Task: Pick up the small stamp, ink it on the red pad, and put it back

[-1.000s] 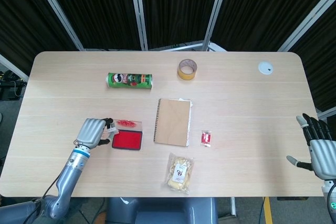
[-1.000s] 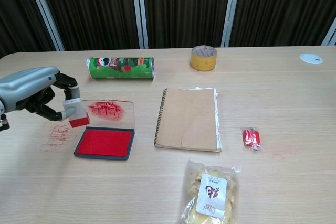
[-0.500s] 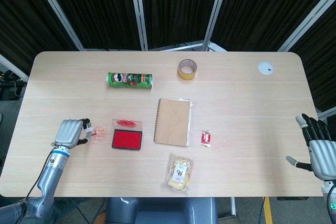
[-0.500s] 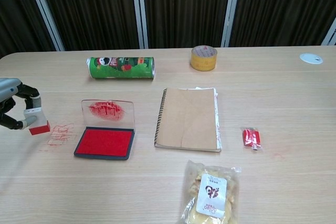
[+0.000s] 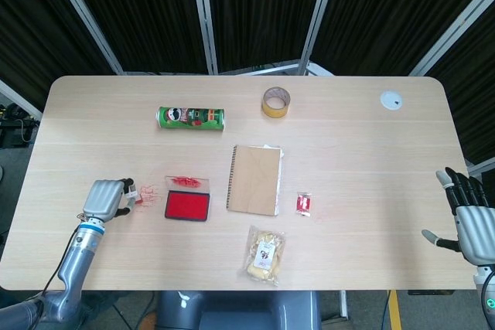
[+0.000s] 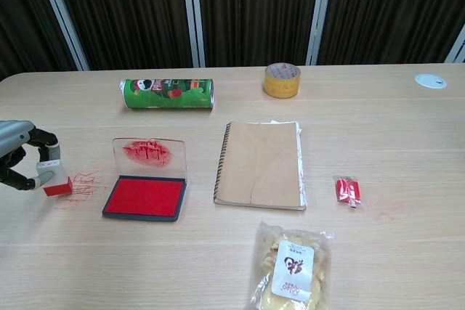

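Down at the frame's left edge, the left hand [image 6: 20,156] is pinching the small stamp [image 6: 55,182] against the table [image 6: 392,128], left of the red pad [image 6: 144,197]. At lower right, the right hand [image 5: 469,218] is hanging empty, fingers spread.

Matt wood-look table [image 6: 407,136] set with plastic, card and foil items.
The red pad [image 6: 144,197] is seen as dull felt-like red in a dark tray, its clear glossy plastic lid [image 6: 149,157] smeared with ink. The notebook [image 6: 261,163] is covered in matt brown card. The green can [image 6: 168,94] and snack bag [image 6: 290,268] are shown glossy. The left hand [image 5: 105,197] is finished in smooth grey metal-look shell.
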Tool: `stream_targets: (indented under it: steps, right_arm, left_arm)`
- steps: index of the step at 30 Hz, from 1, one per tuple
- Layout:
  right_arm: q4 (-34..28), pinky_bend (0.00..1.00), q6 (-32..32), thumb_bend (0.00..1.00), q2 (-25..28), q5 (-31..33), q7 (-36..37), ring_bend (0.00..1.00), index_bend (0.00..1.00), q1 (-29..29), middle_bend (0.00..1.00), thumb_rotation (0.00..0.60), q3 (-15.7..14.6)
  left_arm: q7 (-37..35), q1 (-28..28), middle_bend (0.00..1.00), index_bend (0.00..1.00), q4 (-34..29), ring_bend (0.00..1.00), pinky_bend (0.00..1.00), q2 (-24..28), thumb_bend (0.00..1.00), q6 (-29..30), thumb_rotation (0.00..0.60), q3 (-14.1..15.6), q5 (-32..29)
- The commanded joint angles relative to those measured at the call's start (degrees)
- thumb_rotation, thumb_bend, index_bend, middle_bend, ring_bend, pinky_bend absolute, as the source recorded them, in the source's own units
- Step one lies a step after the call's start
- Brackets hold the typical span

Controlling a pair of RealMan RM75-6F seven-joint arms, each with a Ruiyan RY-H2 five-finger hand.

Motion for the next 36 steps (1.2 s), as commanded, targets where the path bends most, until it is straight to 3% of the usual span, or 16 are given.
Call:
stream_targets:
  steps: [1, 11, 23, 27, 30, 33, 34, 36]
  right_arm:
    - [0.01, 0.0, -0.04, 0.0, 0.02, 0.02, 0.01, 0.0, 0.0, 0.01, 0.0, 0.6, -0.01]
    - [-0.03, 0.0, 0.02, 0.0, 0.01, 0.03, 0.19, 0.0, 0.0, 0.01, 0.0, 0.6, 0.06]
    - [0.05, 0.0, 0.02, 0.0, 0.03, -0.03, 0.37, 0.0, 0.0, 0.0, 0.0, 0.6, 0.03]
    - [-0.05, 0.0, 0.0, 0.0, 0.05, -0.23, 0.43, 0.0, 0.0, 0.02, 0.0, 0.6, -0.05]
    - [-0.3, 0.0, 0.07, 0.0, 0.24, -0.4, 0.82, 0.0, 0.0, -0.01, 0.0, 0.6, -0.09]
    - [-0.64, 0.0, 0.55, 0.0, 0.52, -0.87, 1.35, 0.0, 0.0, -0.16, 0.0, 0.6, -0.11]
    - [-0.79, 0.0, 0.76, 0.0, 0.65, -1.07, 1.57, 0.0, 0.0, -0.23, 0.0, 0.6, -0.12]
    - [-1.13, 0.0, 1.23, 0.0, 0.93, -1.52, 2.02, 0.0, 0.0, -0.37, 0.0, 0.6, -0.14]
  left_arm:
    - [0.07, 0.05, 0.49, 0.52, 0.15, 0.87, 0.93, -0.17, 0.44, -0.11, 0.6, 0.0, -0.01]
    - [1.39, 0.17, 0.37, 0.44, -0.04, 0.86, 0.92, -0.1, 0.31, -0.75, 0.6, 0.05, -0.21]
    - [1.34, 0.54, 0.29, 0.39, -2.25, 0.85, 0.91, 1.36, 0.21, -0.08, 0.6, -0.67, 0.01]
    - [0.65, 1.12, 0.29, 0.39, -6.74, 0.84, 0.91, 4.76, 0.18, 3.54, 0.6, -1.23, 2.68]
    - [0.41, 1.93, 0.29, 0.38, -12.79, 0.83, 0.9, 9.38, 0.09, 6.56, 0.6, -1.62, 4.77]
    - [-0.64, 3.3, 0.21, 0.31, -18.68, 0.73, 0.81, 14.2, 0.01, 10.02, 0.6, -1.82, 7.06]
    - [-0.85, 3.97, 0.15, 0.27, -20.31, 0.64, 0.73, 15.69, 0.0, 11.57, 0.6, -1.79, 7.97]
    - [-0.63, 5.57, 0.03, 0.15, -23.13, 0.39, 0.48, 18.42, 0.0, 14.5, 0.6, -1.39, 9.37]
